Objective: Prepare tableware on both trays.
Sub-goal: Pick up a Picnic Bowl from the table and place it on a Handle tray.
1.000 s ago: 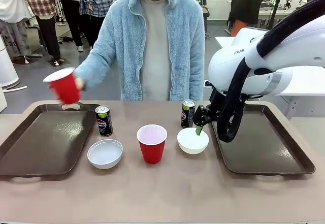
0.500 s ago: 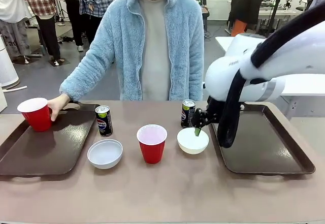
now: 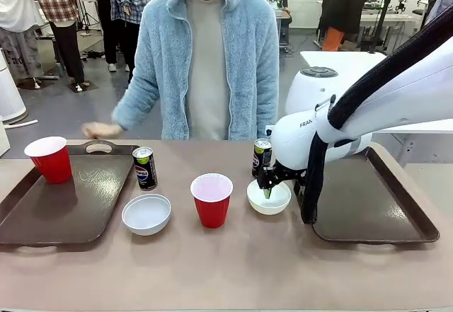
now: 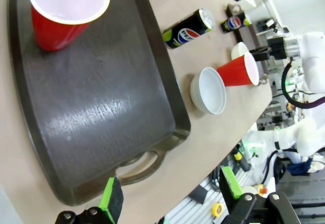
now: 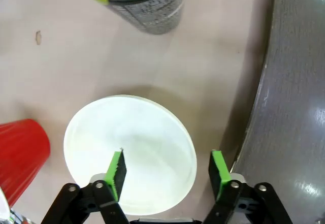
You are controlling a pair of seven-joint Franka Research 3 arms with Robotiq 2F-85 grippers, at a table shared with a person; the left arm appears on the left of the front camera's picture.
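The right gripper hangs low over a small round white bowl. The bowl sits on the beige table, just beside the left rim of the right-hand dark brown rectangular plastic tray. The jaws stand apart and straddle the bowl's wall. In the right wrist view one green pad is over the bowl's inside. The other is outside the rim, in the gap between bowl and tray. Neither pad visibly presses the rim, so nothing is clamped. A slim dark Pepsi can with a green top stands just behind this bowl. A red plastic cup with a white inside stands near the bowl, toward the table's middle.

The left gripper hovers with its jaws wide apart and empty, near the cut-out handle at one end of the left-hand dark brown tray. A second red plastic cup stands upright on that tray's far left corner. A second Pepsi can stands on the table beside this tray's right rim. A second white bowl sits in front of that can, just off the tray. The person's hand is raised above the left tray's far handle, apart from the cup.
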